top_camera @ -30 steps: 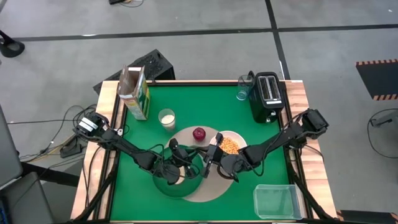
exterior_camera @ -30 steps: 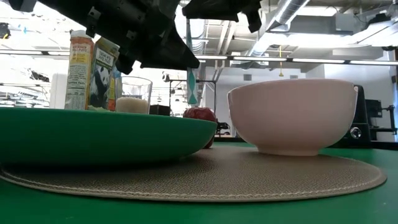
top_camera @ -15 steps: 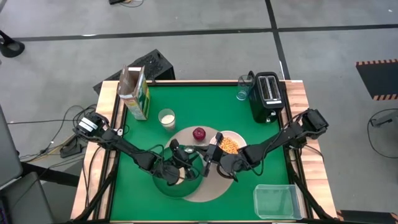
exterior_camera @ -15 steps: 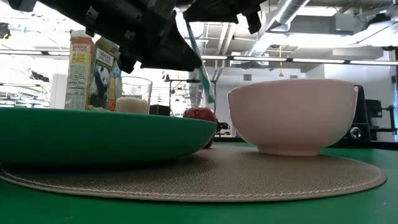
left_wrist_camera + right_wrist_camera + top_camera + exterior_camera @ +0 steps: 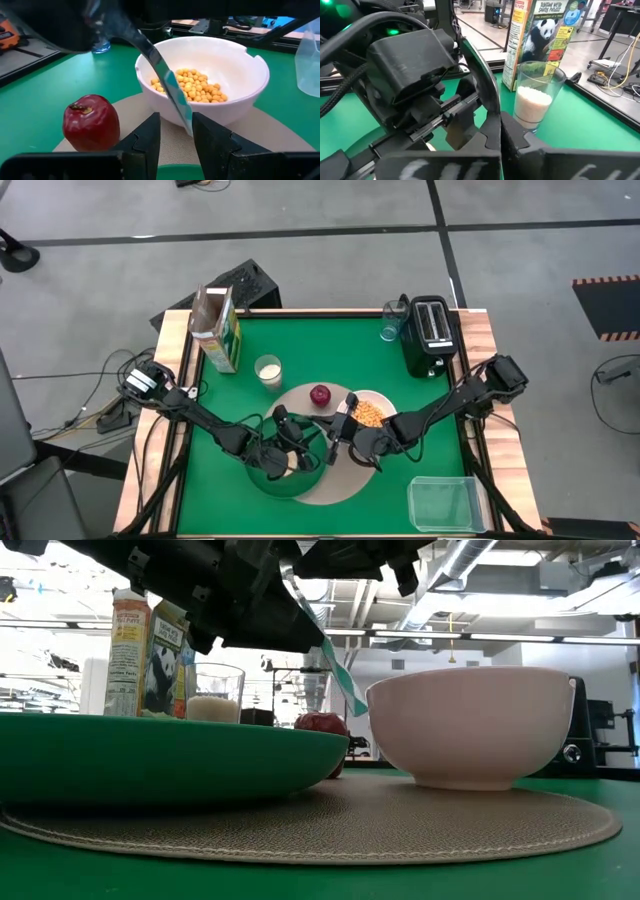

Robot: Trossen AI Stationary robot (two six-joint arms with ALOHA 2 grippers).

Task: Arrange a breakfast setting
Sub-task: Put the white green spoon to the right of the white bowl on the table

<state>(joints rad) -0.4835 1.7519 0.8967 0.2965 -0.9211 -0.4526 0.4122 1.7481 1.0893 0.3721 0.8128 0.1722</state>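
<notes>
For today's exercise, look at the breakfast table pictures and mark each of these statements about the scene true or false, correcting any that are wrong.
1. The white bowl holds yellow cereal pieces. True.
2. The red apple sits inside the bowl. False: it rests outside the bowl, on the round beige placemat.
3. The milk glass stands in front of the cereal box with a panda on it. True.
4. The right gripper is wide open and empty. False: it is shut on the metal spoon.
5. The toaster stands beside the cereal box. False: it is at the opposite far corner of the table.
</notes>
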